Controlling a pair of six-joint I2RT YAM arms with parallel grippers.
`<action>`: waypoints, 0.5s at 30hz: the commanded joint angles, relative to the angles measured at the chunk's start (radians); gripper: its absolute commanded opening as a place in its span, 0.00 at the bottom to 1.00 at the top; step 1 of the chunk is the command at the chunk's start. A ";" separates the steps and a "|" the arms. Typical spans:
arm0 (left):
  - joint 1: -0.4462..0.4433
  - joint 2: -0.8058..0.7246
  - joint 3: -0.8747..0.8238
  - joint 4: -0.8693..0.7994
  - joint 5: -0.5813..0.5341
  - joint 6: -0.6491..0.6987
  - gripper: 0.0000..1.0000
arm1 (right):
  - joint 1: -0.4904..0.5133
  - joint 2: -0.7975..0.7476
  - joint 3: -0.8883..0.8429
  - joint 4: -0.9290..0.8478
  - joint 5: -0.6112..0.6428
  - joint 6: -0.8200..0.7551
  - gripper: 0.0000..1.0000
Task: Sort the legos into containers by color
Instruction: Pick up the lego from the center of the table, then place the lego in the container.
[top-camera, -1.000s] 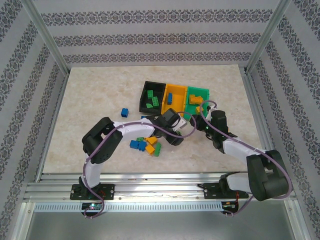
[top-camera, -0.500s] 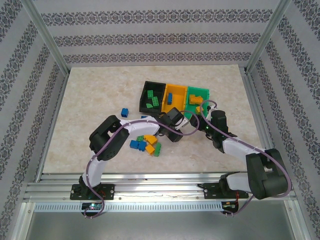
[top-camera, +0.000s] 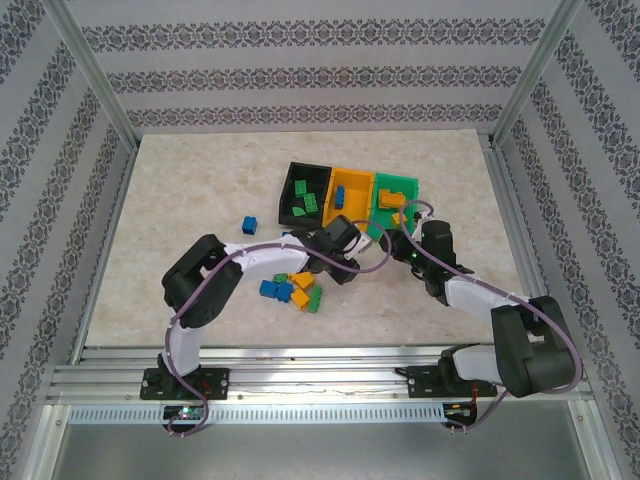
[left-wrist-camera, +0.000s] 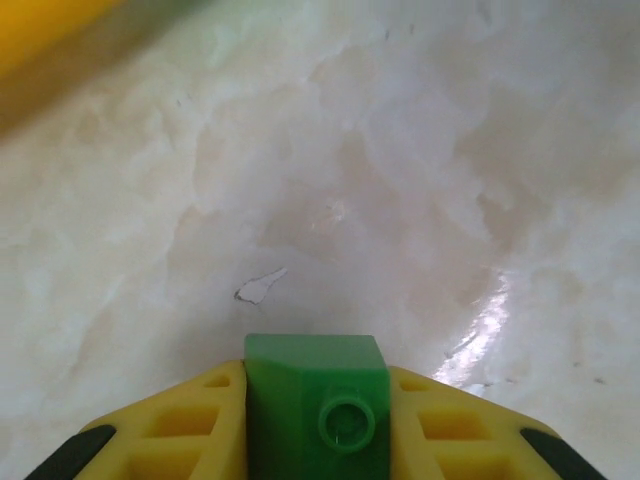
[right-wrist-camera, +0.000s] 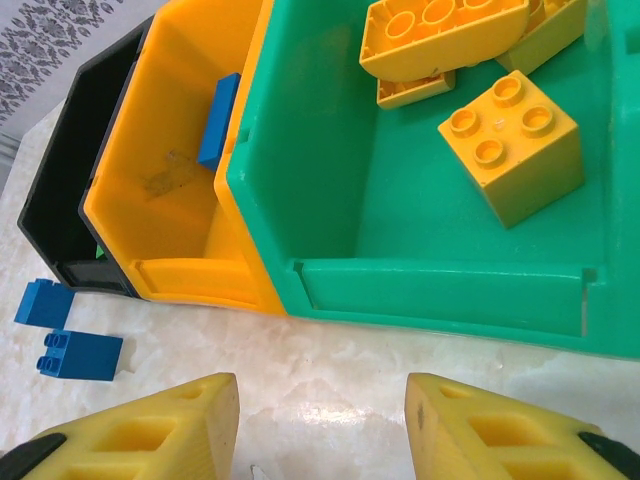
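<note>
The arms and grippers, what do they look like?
Both the left arm and right arm have white links, black joints and a purple cable along them. The left gripper and right gripper are yellow with hollow cut-outs.

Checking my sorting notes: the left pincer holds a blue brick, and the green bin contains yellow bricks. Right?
No. The left wrist view shows the left pincer holding a green brick, not blue. The green bin does contain yellow bricks.
</note>
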 joint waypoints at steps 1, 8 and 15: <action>0.033 -0.078 -0.005 0.040 -0.027 -0.020 0.13 | -0.008 -0.004 -0.003 0.021 -0.015 0.006 0.48; 0.147 -0.153 0.045 -0.053 -0.039 -0.005 0.09 | -0.015 -0.013 -0.008 0.018 -0.017 0.005 0.48; 0.340 -0.193 0.083 -0.036 -0.001 -0.045 0.08 | -0.025 0.004 -0.009 0.035 -0.034 0.021 0.48</action>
